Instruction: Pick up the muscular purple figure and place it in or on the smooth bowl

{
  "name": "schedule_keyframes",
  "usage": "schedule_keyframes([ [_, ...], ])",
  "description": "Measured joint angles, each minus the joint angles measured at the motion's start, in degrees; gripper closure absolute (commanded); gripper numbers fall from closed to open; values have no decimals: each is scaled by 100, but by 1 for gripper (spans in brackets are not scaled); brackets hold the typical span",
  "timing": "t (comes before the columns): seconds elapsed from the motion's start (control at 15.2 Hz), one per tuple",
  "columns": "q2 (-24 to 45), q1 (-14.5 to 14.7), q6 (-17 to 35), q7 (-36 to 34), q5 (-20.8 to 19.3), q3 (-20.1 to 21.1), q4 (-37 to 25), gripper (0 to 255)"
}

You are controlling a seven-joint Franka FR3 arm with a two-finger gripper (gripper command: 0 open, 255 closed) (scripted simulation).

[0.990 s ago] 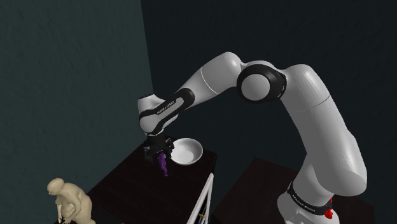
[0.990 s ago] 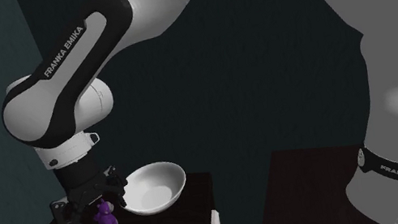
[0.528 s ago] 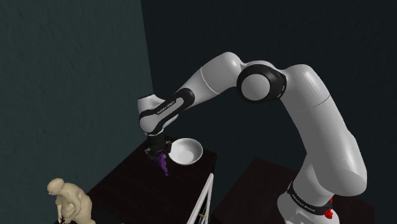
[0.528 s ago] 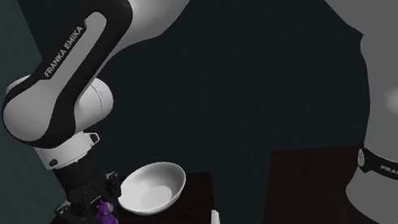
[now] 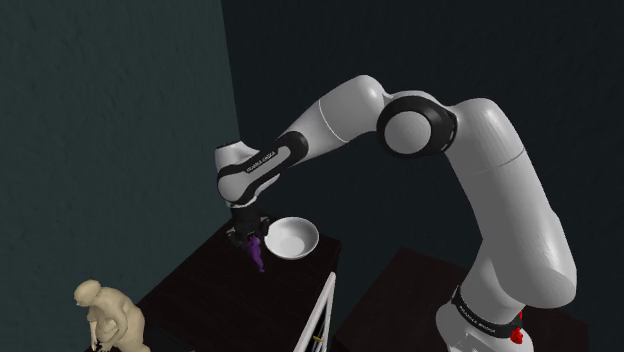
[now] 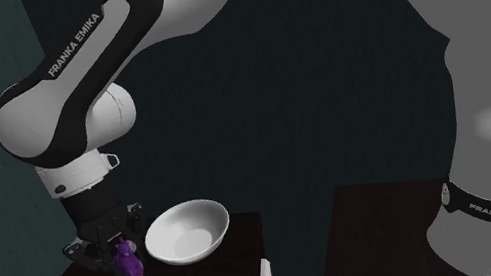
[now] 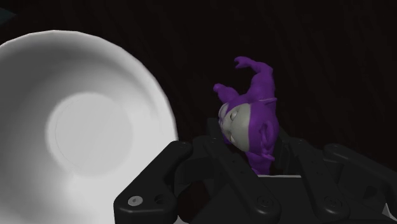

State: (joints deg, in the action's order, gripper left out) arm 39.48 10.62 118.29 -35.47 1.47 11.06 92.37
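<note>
Jaws closed on the purple figure [image 6: 134, 271], gripping its head end, body hanging down over the dark table [image 5: 215, 295]. Figure is just beside the white bowl [image 6: 186, 232], outside the rim, on the second exterior view's left. Cannot tell if it touches the table. Beige figurine [image 5: 108, 318] well apart.
</note>
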Motion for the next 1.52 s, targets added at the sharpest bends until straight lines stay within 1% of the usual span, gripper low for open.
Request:
schedule_keyframes([
  [0.59,-430,-35,-442,-30,51,43,-18,255],
  [1.32,-827,-58,-1098,-79,103,85,-284,255],
  [1.52,-955,-160,-1162,39,113,57,-205,255],
])
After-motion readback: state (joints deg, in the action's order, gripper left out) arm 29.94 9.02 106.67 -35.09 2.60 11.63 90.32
